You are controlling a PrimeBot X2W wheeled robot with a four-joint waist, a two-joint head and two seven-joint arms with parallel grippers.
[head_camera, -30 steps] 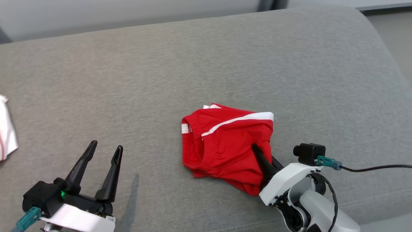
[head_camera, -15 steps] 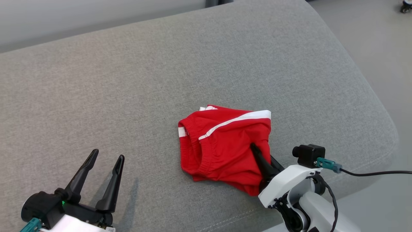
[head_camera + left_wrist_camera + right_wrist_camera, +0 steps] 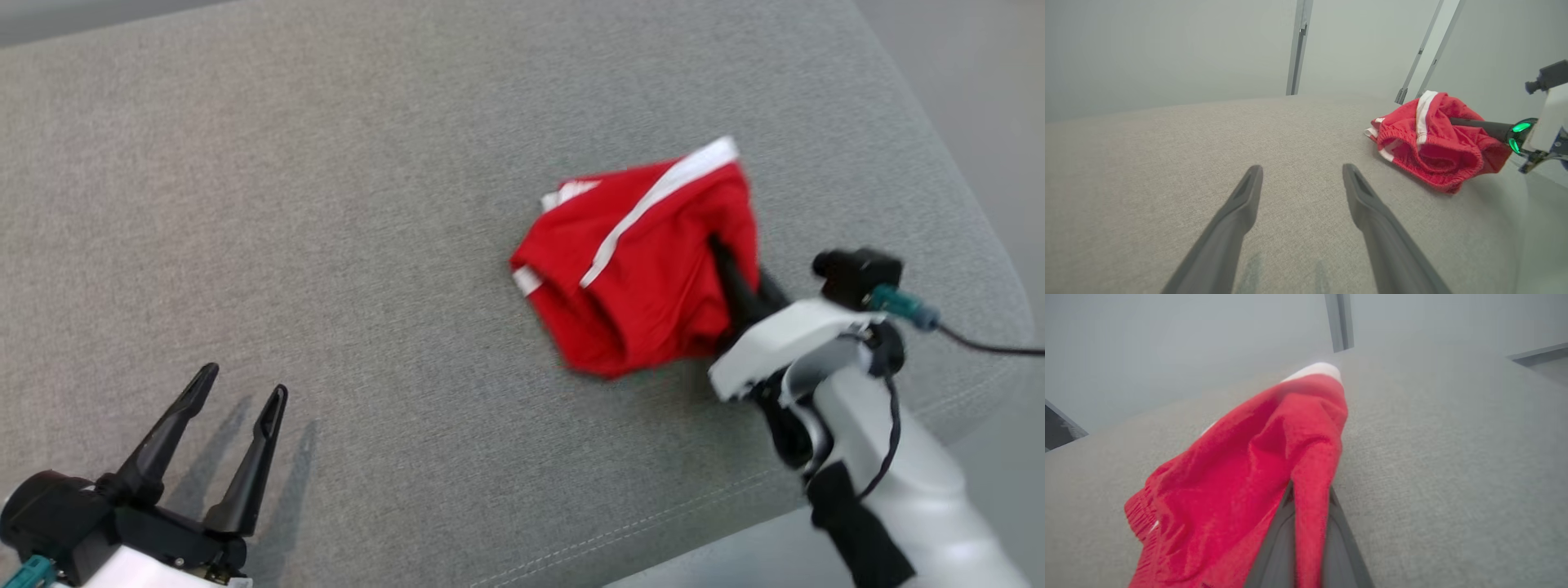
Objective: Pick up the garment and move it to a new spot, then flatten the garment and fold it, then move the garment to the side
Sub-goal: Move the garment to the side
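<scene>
Firmly, the right gripper pinched a fold of the red garment on the grey cushion; the left gripper hovered spread wide, empty.

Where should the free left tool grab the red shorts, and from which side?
Probably the ribbed band bunched along the shorts' left edge, coming in low from the robot's left. The right tool is shut on the opposite, right edge. The open left tool sits low over the couch with that thick rolled band facing it.
</scene>
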